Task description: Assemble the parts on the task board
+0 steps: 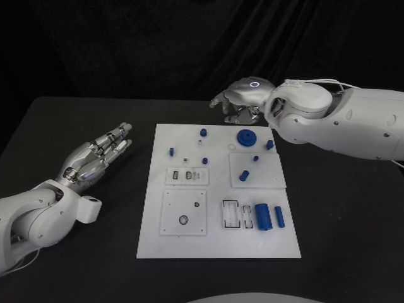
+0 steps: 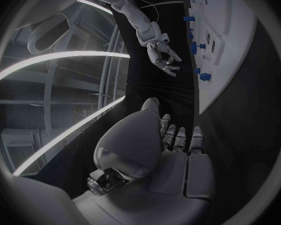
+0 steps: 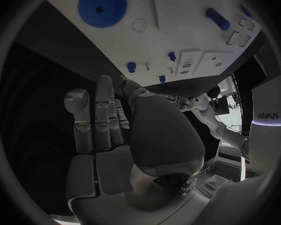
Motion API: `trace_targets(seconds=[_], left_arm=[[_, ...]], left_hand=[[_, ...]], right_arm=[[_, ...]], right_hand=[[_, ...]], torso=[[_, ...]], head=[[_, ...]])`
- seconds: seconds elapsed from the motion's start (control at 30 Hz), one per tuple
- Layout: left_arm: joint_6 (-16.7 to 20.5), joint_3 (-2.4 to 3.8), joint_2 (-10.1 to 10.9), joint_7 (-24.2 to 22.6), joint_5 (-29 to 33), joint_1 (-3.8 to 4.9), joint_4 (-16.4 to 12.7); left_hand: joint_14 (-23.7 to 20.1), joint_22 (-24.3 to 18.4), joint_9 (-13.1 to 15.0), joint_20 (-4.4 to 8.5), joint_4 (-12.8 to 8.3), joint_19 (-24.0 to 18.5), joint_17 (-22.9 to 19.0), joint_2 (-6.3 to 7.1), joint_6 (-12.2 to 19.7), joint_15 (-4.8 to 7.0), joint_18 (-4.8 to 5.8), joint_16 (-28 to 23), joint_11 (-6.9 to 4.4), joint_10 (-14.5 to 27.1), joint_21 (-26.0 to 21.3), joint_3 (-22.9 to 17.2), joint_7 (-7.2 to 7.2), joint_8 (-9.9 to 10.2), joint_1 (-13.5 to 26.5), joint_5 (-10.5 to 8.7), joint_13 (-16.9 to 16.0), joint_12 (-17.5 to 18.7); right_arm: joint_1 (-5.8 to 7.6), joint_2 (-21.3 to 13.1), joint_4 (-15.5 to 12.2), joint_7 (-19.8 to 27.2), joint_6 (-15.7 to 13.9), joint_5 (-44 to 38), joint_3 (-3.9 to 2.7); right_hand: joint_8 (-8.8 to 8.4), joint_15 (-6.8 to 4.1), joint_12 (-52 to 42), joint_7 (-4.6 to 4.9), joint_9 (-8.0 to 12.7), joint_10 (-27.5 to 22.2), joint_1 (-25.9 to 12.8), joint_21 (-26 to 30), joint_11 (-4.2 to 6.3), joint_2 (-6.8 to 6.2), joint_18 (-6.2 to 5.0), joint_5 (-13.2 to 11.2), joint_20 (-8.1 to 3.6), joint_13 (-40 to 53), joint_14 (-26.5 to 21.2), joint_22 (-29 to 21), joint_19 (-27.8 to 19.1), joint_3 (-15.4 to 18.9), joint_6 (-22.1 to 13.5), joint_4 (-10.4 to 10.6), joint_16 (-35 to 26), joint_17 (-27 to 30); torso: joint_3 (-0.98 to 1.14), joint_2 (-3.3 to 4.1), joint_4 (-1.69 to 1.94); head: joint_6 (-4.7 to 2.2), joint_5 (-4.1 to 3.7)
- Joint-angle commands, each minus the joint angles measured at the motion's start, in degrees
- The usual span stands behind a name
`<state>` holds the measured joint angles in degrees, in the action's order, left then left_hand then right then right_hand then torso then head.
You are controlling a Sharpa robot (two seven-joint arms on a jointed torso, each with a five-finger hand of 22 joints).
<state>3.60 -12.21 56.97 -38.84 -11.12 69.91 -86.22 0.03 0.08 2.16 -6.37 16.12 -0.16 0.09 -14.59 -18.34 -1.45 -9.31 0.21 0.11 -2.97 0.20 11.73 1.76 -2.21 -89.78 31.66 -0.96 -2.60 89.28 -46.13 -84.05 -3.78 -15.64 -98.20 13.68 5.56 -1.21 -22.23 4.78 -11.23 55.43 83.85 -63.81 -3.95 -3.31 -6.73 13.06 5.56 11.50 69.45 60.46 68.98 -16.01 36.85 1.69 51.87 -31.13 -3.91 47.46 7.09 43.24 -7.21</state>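
We see the right hand (image 1: 241,101) empty, fingers loosely curled, beyond the task board (image 1: 218,243); left hand (image 1: 97,155) flat, empty beside it; we judge reaching inward risks toppling the gear (image 1: 247,137) or nearby pegs.

Gear (image 1: 245,137) on task board (image 1: 218,243) far end; cylinders (image 1: 263,216) near end.

You have a black bench (image 1: 348,208) in front of you, dark and matte, running back to a black curtain (image 1: 148,44). The white task board (image 1: 279,243) lies flat on its middle, long side running away from you, bare black surface showing on both sides of it. The board carries small blue parts; nothing else sits directly on the bench.
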Motion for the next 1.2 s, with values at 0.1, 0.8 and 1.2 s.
trace_targets(seconds=[0.1, 0.8, 1.2], left_arm=[[-0.14, 0.04, 0.01, -10.97, -0.06, 0.13, -0.25], [-0.29, 0.04, -0.08, -11.00, -0.06, 0.12, -0.08], [-0.31, 0.04, -0.05, -10.99, -0.06, 0.12, 0.01]], left_hand=[[-0.03, -0.08, 0.05, -0.43, -0.02, 0.16, -0.09, 0.04, -0.22, -0.33, 1.04, -0.21, 0.55, 0.01, -0.20, -0.58, 0.28, -0.10, -0.80, 0.32, 0.07, 0.27], [-0.03, -0.08, -0.30, -0.54, 0.04, 0.16, -0.09, 0.21, 2.70, -0.54, 1.34, -0.21, 0.57, 0.03, -0.20, -1.22, -1.06, 0.40, -1.12, 0.37, 0.07, 0.36], [-0.03, -0.08, -0.35, -0.58, 0.12, 0.16, -0.09, 0.32, 3.52, -0.65, 1.41, -0.21, 0.82, 0.00, -0.20, -1.45, -2.02, 0.44, -1.09, 0.37, 0.07, 0.38]], right_arm=[[0.08, -3.10, -1.78, -2.48, -0.16, 0.51, 0.28], [-3.77, -10.51, -3.43, -6.50, -0.47, 3.40, 0.55], [-4.42, -10.83, -3.54, -6.51, -0.19, 3.42, 0.56]], right_hand=[[1.13, -1.30, -23.24, 0.76, -0.45, -2.67, -3.51, 1.56, 2.09, 0.57, -0.58, -2.59, -1.81, 18.09, 1.17, -0.25, 0.52, 2.72, 5.15, 2.82, -1.50, 0.45], [-1.40, -2.04, -67.77, 0.50, -1.55, 34.57, -12.20, -18.16, 3.73, 0.98, 4.09, -4.96, -2.43, 78.50, 20.55, 21.61, 15.05, 8.58, 7.21, 11.44, 38.13, -58.87], [-1.57, -2.10, -67.77, 0.61, -1.06, 34.57, -12.69, -17.90, 3.73, 0.82, 4.00, -6.58, -2.50, 78.50, 20.40, 21.47, 14.83, 9.10, 7.24, 11.91, 37.85, -58.42]], torso=[[-0.04, 0.04, 0.04], [0.08, 0.03, 0.15], [0.02, 0.02, 0.24]], head=[[0.08, -0.03], [-1.57, -0.26], [-0.68, -0.68]])
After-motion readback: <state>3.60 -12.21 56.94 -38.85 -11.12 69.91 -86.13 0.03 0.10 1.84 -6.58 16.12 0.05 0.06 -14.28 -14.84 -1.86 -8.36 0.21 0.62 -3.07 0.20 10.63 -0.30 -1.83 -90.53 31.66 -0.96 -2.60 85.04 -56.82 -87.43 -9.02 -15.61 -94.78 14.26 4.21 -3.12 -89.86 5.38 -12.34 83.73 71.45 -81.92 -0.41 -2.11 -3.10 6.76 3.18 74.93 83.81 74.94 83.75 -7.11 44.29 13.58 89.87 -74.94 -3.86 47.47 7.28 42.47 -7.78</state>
